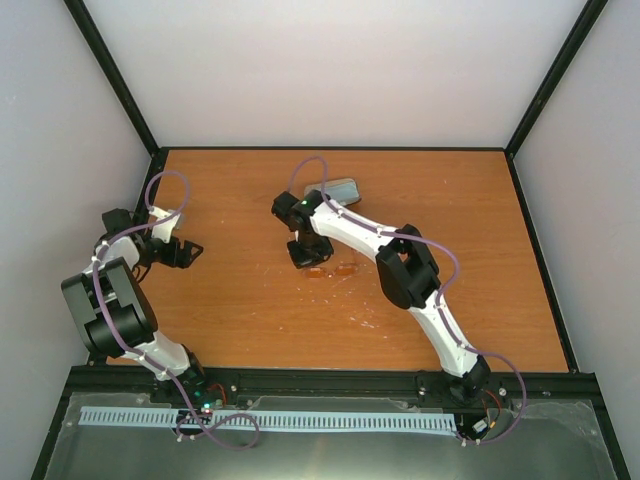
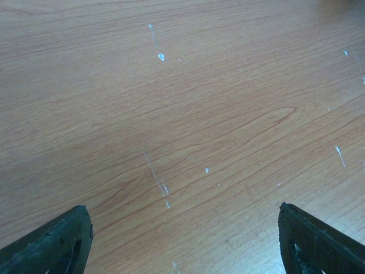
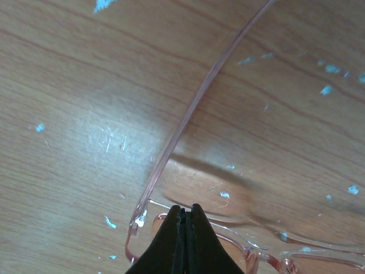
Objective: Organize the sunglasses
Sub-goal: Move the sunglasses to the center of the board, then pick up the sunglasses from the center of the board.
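The sunglasses (image 1: 333, 270) are seen near the middle of the worktop (image 1: 470, 230), with one slender arm swung out. The right gripper (image 3: 185, 214) is clenched right over the front rim by the hinge; whether the rim is pinched cannot be told. The left gripper (image 2: 182, 212) is held spread wide and empty toward the left edge. The pair is judged light, slippery and easily bent. The front by the hinge is best taken, and the lenses avoided.
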